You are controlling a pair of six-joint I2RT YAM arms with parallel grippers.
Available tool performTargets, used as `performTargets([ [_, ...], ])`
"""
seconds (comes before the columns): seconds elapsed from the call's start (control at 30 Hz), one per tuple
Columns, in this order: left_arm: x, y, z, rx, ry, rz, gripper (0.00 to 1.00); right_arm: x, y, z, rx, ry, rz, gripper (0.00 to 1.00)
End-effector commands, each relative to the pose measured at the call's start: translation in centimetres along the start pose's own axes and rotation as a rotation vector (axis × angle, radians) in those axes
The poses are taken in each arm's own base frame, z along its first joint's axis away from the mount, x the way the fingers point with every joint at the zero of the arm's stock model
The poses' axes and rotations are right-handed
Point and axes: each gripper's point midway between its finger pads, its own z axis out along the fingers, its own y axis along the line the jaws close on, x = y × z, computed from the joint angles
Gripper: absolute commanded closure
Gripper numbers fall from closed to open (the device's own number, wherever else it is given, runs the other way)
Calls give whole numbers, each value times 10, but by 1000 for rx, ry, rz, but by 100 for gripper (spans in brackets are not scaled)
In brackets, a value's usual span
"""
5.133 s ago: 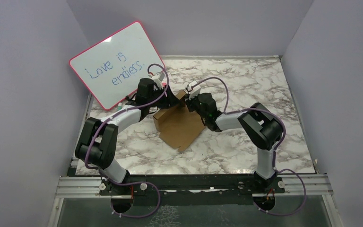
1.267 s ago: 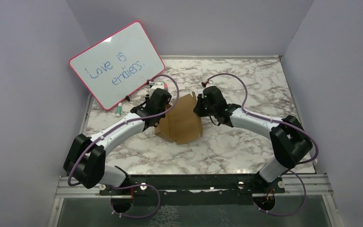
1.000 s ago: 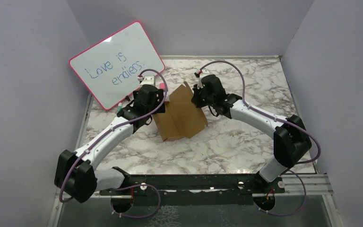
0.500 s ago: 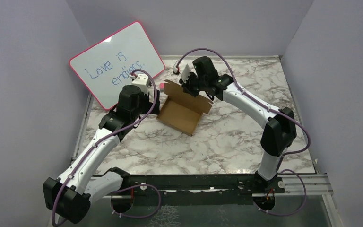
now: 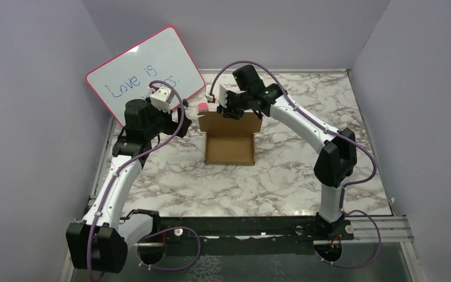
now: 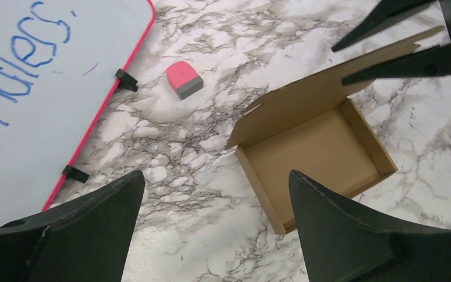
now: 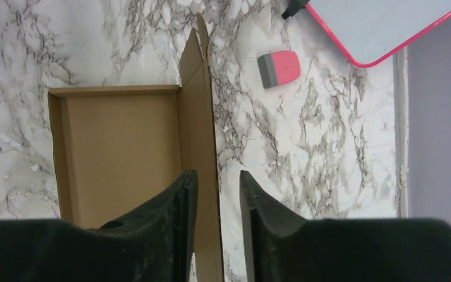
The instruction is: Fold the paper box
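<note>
Your shallow brown cardboard box (image 5: pixel 229 150) sat mid-table, walls formed, lid flap (image 5: pixel 229 121) upright at its far side. The right gripper (image 7: pixel 217 176) straddled that flap, jaws slightly apart. The left gripper (image 6: pixel 215 174) hung wide open and empty. Next, likely: swing the lid nearward and tuck it.

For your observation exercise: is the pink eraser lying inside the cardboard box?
No, the eraser lies outside the paper box, on the table.

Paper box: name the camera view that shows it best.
Left wrist: the paper box appears large and close, open tray and raised flap both clear. Top external shows it small and distant. Right wrist shows only part of it.
</note>
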Motion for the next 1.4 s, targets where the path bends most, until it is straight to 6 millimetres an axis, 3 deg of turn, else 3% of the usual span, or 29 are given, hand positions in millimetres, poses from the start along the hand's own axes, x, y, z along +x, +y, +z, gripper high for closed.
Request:
performTargets([
  [0.0,-15,-23,5,177,-36,77,8,-25,-12,-24,44,-40,11,58],
  [0.1,-20,-27,5,209,-40,111,8,-26,0,-49,38,-36,46,46],
  [0.23,-15,-20,15,222,-15,217,13,-4,8,-85,148,4,66,30],
  [0.37,-15,-14,28,252,30,308,19,14,0,-112,234,17,115,26],
  [0.5,-14,-17,35,319,34,400,23,47,-15,-128,301,76,164,26],
  [0.7,-4,-17,51,394,72,453,34,77,-4,-116,245,75,166,30],
  [0.87,0,-22,64,466,78,432,47,90,-6,-103,218,50,189,35],
  [1.17,10,-28,86,543,94,430,49,101,-13,-83,155,28,202,45],
  [1.3,12,-30,95,574,101,424,52,109,-11,-73,113,46,215,55],
  [1.37,14,-32,98,593,110,414,58,114,-11,-69,104,58,224,66],
])
